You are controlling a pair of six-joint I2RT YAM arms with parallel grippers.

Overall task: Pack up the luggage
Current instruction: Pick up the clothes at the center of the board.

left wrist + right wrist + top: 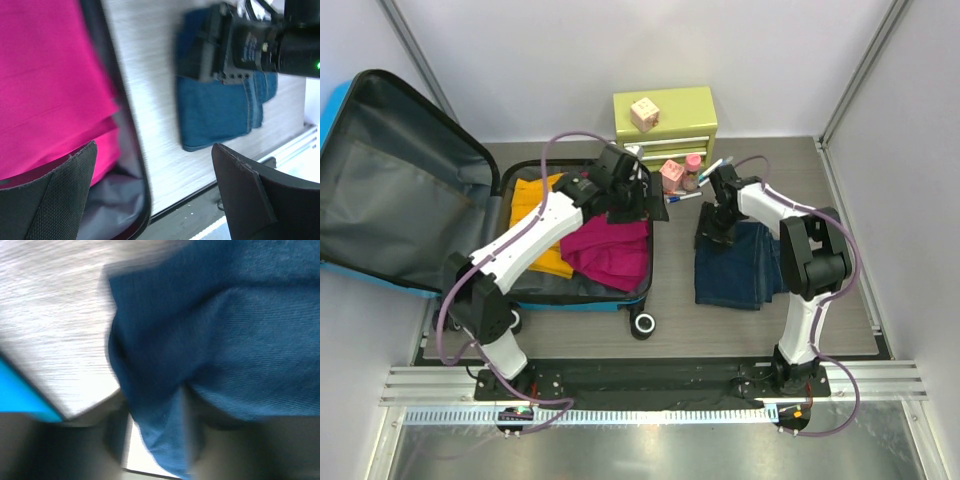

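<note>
The luggage (575,302) lies open on the left, its dark grey lid (390,180) propped back. A yellow garment (535,200) and a magenta garment (610,250) lie inside it. My left gripper (630,200) hovers open over the case's right rim (125,125), above the magenta cloth (45,85), with nothing between its fingers (154,150). Folded blue jeans (740,265) rest on the table to the right of the case. My right gripper (720,225) is at their far-left corner. In the right wrist view a fold of denim (225,330) runs between the jaws (165,440), which are opening.
A small green drawer chest (665,115) with a wooden cube (643,112) on top stands at the back. Pink bottles (675,175) and pens (710,170) lie in front of it. A suitcase wheel (643,323) sticks out near the front. White walls close both sides.
</note>
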